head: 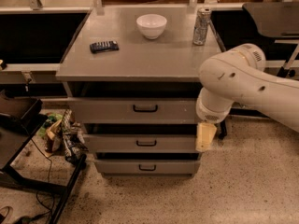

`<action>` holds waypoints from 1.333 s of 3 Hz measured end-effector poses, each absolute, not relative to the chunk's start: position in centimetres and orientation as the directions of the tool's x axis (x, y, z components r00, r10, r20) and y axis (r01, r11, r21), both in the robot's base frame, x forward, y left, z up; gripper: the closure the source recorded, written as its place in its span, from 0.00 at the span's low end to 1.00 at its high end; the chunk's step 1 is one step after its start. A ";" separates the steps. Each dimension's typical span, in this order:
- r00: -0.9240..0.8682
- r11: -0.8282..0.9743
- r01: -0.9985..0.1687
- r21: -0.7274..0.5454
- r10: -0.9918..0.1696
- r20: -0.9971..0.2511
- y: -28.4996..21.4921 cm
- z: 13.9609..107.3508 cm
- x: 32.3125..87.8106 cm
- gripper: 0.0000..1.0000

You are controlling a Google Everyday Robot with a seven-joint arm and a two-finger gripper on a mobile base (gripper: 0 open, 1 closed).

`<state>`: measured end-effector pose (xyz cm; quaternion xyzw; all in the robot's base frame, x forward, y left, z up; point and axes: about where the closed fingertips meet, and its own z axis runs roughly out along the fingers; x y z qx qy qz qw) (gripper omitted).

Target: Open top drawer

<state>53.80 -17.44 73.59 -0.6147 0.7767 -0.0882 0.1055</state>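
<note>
The top drawer (112,111) is the widest grey drawer, right under the cabinet's top, with a small black bar handle (145,108) at its middle. A dark gap shows above its front. My gripper (205,136) hangs below the white arm (243,80), pointing down, at the cabinet's right front corner. It is level with the second drawer (117,143), right of and below the top drawer's handle, and holds nothing I can see.
A white bowl (151,25), a metal can (202,26) and a black remote (103,46) lie on the cabinet top (140,59). A third drawer (147,167) is lowest. Clutter and cables (60,134) and a black stand (18,120) are at the left on the speckled floor.
</note>
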 end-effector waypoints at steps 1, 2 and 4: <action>-0.195 0.203 -0.933 -0.297 -0.979 -0.057 -16.7 72.4 55.9 0.00; -0.177 0.192 -0.934 -0.302 -0.981 -0.075 -15.8 71.0 58.4 0.00; -0.205 0.227 -0.936 -0.269 -0.973 -0.110 -15.7 67.7 62.9 0.00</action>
